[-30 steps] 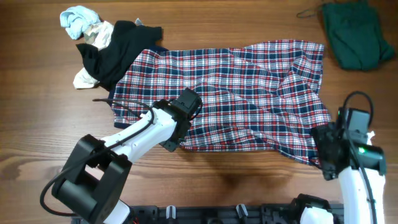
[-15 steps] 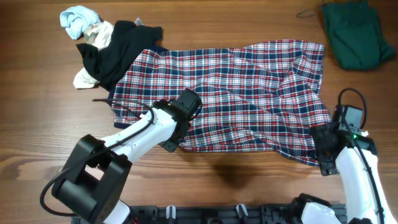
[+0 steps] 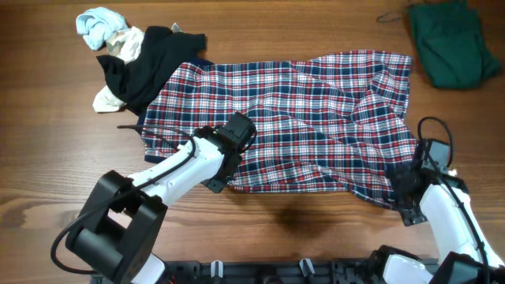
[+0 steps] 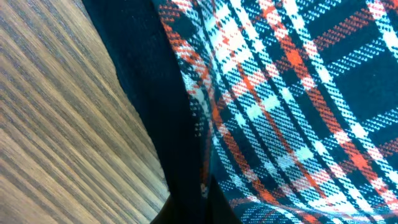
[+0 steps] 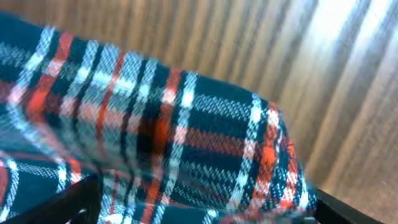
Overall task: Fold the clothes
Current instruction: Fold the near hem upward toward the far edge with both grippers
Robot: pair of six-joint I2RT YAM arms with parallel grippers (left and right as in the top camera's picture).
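We are at the grasping step, with no fold made yet. The plaid garment [image 3: 300,118] lies spread and rumpled across the middle of the tabletop [image 3: 47,166], its far left corner touching a black garment [image 3: 150,67]. Our left hand [image 3: 221,175] sits at the near hem by the navy trim; it is shut and seems to grip the hem. Our right hand [image 3: 404,197] is at the near right corner, fingers [image 5: 74,202] spread wide, plaid bunched between them, nothing pinched. Next, we judge, the right hand must close on the hem too, then both lift together toward the far edge
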